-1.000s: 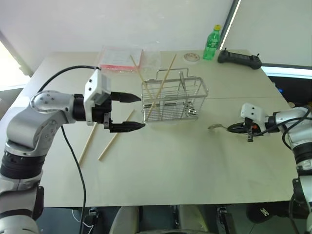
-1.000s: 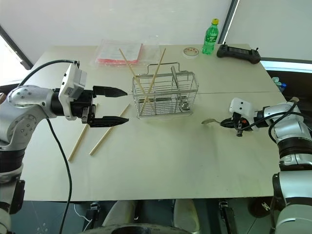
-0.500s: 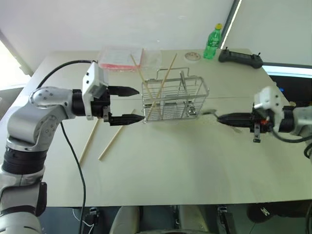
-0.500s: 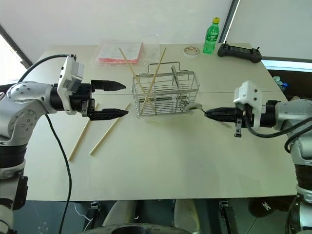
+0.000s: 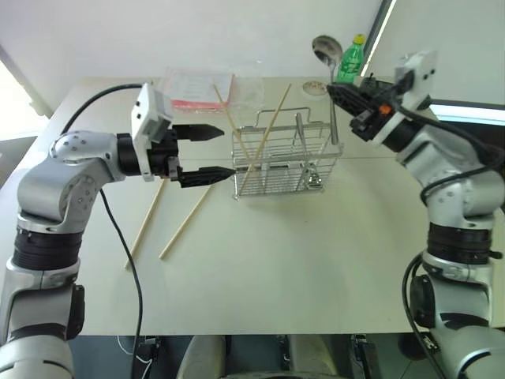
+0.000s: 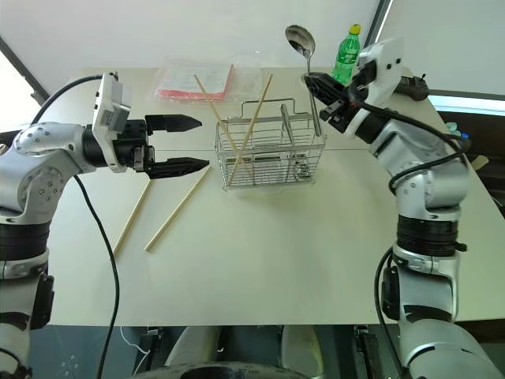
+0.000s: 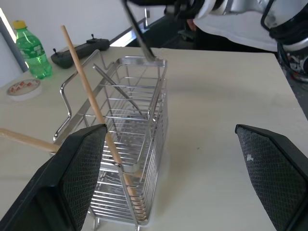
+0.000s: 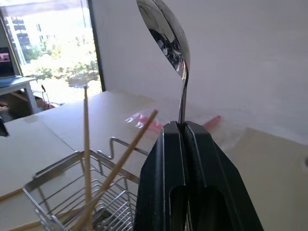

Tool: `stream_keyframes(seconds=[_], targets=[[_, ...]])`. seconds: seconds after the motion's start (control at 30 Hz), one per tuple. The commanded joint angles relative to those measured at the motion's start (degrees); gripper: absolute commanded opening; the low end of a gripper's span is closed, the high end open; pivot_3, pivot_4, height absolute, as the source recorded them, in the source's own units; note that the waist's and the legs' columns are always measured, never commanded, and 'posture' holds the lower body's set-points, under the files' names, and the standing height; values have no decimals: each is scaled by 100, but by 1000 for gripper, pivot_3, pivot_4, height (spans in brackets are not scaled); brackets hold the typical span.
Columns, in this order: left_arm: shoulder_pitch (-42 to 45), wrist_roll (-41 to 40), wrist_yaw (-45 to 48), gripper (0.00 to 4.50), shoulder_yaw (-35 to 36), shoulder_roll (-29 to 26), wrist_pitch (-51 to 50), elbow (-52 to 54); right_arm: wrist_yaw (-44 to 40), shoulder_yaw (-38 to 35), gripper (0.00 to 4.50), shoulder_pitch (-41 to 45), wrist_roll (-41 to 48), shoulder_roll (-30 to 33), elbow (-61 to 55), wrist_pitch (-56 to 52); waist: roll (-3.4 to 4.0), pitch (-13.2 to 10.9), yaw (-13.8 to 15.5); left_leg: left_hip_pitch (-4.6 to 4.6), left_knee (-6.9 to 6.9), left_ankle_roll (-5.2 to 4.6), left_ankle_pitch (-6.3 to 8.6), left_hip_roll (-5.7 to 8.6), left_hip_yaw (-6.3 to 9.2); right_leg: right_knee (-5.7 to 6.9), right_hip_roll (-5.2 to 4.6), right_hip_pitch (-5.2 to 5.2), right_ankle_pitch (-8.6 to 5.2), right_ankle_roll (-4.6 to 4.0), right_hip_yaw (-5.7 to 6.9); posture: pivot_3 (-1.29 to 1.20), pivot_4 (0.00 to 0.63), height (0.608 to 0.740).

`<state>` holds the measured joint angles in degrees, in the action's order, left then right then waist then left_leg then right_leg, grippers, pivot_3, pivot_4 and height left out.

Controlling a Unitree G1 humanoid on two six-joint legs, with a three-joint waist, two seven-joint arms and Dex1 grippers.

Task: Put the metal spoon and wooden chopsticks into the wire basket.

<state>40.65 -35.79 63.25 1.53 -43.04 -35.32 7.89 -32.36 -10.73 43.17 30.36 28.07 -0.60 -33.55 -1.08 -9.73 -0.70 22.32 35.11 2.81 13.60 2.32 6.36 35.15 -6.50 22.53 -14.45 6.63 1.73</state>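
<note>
The wire basket (image 5: 284, 162) stands mid-table with two wooden chopsticks (image 5: 268, 130) leaning crossed inside it. Another two chopsticks (image 5: 185, 221) lie flat on the table to its left. My right gripper (image 5: 335, 91) is shut on the metal spoon (image 5: 323, 47), gripping its handle. The spoon is upright with its bowl up, and its handle's lower end hangs at the basket's right end. In the right wrist view the spoon (image 8: 168, 33) rises from between the closed fingers. My left gripper (image 5: 223, 150) is open and level, pointing at the basket's left end with nothing between its fingers.
A clear plastic packet (image 5: 197, 87) with red print lies behind the basket. Farther back are a green bottle (image 5: 350, 59) and a tape roll (image 7: 21, 88). A black controller (image 6: 417, 87) sits at the back right. A black cable trails from my left arm.
My right gripper rose from the table's right side and swung left over the basket's right end, turning the spoon bowl up. My left gripper edged toward the back of the table, still open.
</note>
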Motion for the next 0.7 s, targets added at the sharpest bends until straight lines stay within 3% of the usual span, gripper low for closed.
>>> stream_keyframes(seconds=[0.03,0.1,0.2,0.4,0.7], targets=[[109,-7,-25,4500,164,-15,100,96,122,-34,33,260,-222,-182,313,565,0,0,-14,0,0,0,0,0,-1,0,0,0,0,0,0,0,150,734],[74,12,-42,4500,171,-27,99,132,172,-3,33,180,-253,-325,418,624,0,0,-19,-1,0,0,0,0,-1,0,1,0,0,0,0,0,150,734],[45,18,-93,4500,205,-40,94,186,305,-63,913,23,-175,-485,348,517,0,0,-23,-4,1,0,0,-3,0,5,5,-1,0,0,0,0,150,734],[53,28,-227,4500,254,-34,128,184,459,-33,3810,-280,-242,-518,46,460,1,0,-17,-7,3,0,-1,-4,2,7,8,-4,3,-4,-1,0,150,734],[166,90,-325,4500,287,-78,167,-54,468,-660,3810,-209,223,288,-809,-90,2,-1,0,-7,3,-1,-1,-4,2,6,8,-4,4,-4,0,0,150,734]])
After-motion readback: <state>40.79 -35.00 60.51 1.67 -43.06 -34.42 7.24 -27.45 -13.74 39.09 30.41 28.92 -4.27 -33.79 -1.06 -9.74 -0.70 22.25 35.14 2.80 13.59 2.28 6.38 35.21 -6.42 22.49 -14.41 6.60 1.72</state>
